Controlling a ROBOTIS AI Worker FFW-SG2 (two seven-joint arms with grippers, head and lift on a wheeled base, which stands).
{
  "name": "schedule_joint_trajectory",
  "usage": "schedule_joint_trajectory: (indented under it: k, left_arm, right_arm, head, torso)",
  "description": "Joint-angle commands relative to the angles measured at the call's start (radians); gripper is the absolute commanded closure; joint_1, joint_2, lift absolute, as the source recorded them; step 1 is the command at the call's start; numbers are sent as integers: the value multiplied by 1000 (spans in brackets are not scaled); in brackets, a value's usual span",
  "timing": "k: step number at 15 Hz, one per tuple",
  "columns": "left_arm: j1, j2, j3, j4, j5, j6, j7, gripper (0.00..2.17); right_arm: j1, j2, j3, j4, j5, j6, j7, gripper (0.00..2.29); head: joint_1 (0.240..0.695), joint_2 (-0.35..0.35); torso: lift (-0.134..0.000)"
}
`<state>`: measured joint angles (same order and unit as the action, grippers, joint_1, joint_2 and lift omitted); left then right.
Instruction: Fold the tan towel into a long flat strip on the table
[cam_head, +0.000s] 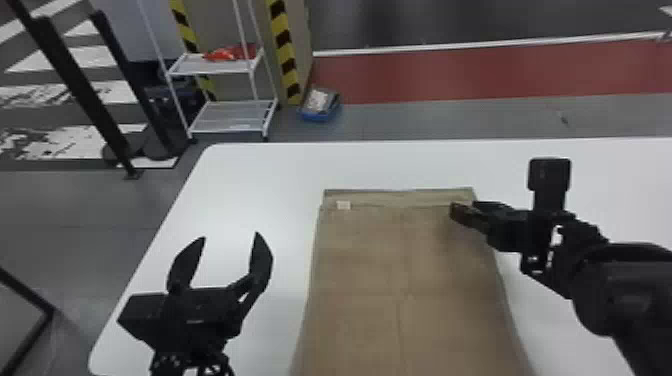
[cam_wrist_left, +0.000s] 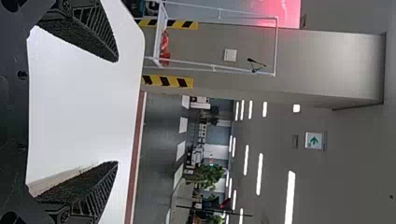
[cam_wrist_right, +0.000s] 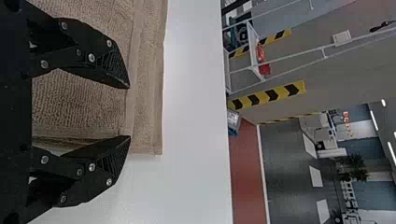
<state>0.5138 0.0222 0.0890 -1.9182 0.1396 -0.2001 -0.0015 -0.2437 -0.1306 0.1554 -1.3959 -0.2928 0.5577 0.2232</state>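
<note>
The tan towel (cam_head: 400, 280) lies flat on the white table, a small pale tag near its far left corner and a lower layer showing along the far edge. My right gripper (cam_head: 465, 207) is over the towel's far right corner; in the right wrist view this gripper (cam_wrist_right: 128, 112) stands open, its fingers either side of the towel's side edge (cam_wrist_right: 84, 130). My left gripper (cam_head: 230, 237) is open left of the towel, above bare table. In the left wrist view that gripper (cam_wrist_left: 116, 112) has nothing between its fingers, and a strip of towel (cam_wrist_left: 60, 179) shows beside one finger.
The white table (cam_head: 250, 185) extends beyond the towel on the left, right and far sides. Past its far edge stand a white wire rack (cam_head: 230, 115) and a blue bin (cam_head: 320, 107) on the floor. Black posts rise at the far left.
</note>
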Motion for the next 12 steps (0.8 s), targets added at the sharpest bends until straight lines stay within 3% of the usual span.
schedule_joint_trajectory:
  k: [1, 4, 7, 9, 12]
  left_arm:
    - [0, 1, 0, -1, 0, 0, 0, 93]
    - [0, 2, -2, -1, 2, 0, 0, 93]
    - [0, 5, -2, 1, 2, 0, 0, 93]
    - [0, 5, -2, 1, 2, 0, 0, 93]
    - [0, 5, -2, 1, 3, 0, 0, 93]
  right_arm:
    - [-5, 0, 1, 0, 1, 0, 2, 822]
    - [-3, 0, 3, 0, 1, 0, 2, 1231]
    - [-2, 0, 3, 0, 1, 0, 2, 1237]
    - [9, 5, 0, -2, -5, -6, -2, 711]
    - [4, 5, 1, -2, 6, -6, -5, 684]
  head:
    - [695, 160]
    - [695, 160]
    - [695, 161]
    - [695, 162]
    - [695, 163]
  torso:
    - [-123]
    - [-123]
    - [-123]
    - [-123]
    - [-123]
